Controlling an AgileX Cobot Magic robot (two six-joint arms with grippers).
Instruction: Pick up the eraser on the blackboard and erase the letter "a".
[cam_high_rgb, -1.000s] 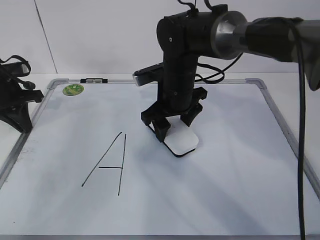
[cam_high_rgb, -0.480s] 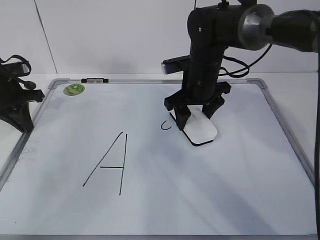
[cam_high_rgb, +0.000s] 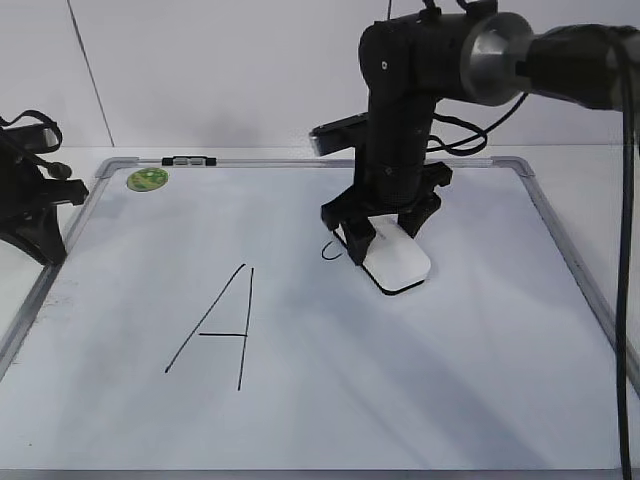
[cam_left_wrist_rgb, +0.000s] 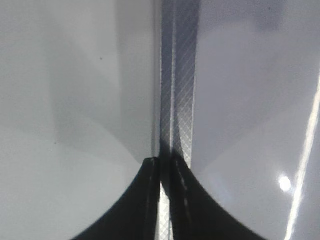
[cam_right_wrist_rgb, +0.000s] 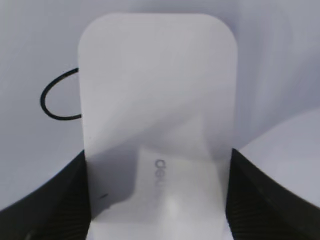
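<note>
My right gripper (cam_high_rgb: 383, 232) is shut on the white eraser (cam_high_rgb: 397, 263) and presses it flat on the blackboard (cam_high_rgb: 450, 400) right of centre. In the right wrist view the eraser (cam_right_wrist_rgb: 157, 110) fills the space between my two fingers (cam_right_wrist_rgb: 157, 200). A curved black stroke, what shows of the letter "a" (cam_high_rgb: 329, 252), sits just left of the eraser; it also shows in the right wrist view (cam_right_wrist_rgb: 56, 99), partly covered by the eraser. My left gripper (cam_left_wrist_rgb: 164, 165) is shut and empty over the board's frame at the far left.
A large capital "A" (cam_high_rgb: 218, 328) is drawn on the left half of the board. A green sticker (cam_high_rgb: 147, 179) sits at the far left corner. A small grey clip (cam_high_rgb: 188, 160) lies on the board's far frame. The left arm (cam_high_rgb: 30, 190) rests off the left edge.
My right gripper slid the eraser right and away from the centre, then back a little to the left. A curved remnant of the small letter came into view beside it.
</note>
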